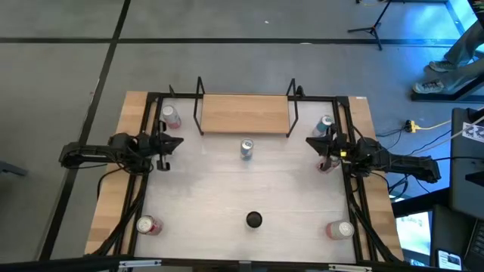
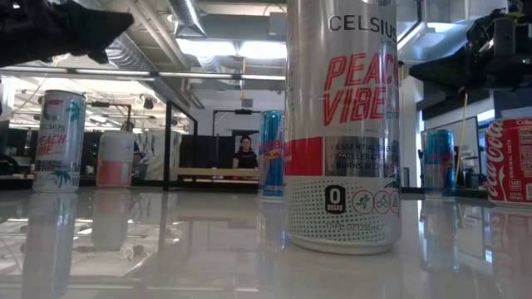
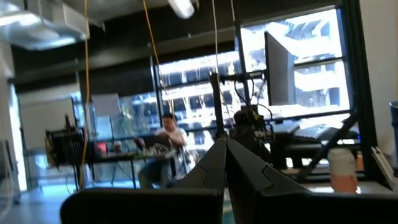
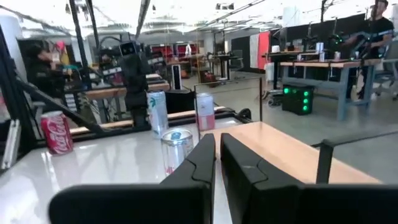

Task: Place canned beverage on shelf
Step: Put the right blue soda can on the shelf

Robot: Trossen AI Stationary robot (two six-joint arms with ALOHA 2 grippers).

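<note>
Both arms hover at the table's sides, left gripper [image 1: 165, 143] and right gripper [image 1: 327, 145] closed and empty, while a blue-and-silver can [image 1: 246, 148] stands upright just before the bare light-wood shelf [image 1: 244, 112].

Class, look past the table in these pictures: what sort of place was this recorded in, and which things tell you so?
Most likely a robotics lab or workshop: workbenches with equipment stand on an open concrete floor, a monitor sits on a desk, and exposed ducts run overhead.

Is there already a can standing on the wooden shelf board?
No. In the high view the shelf board is bare, and the nearest can stands on the white tabletop just in front of it.
</note>
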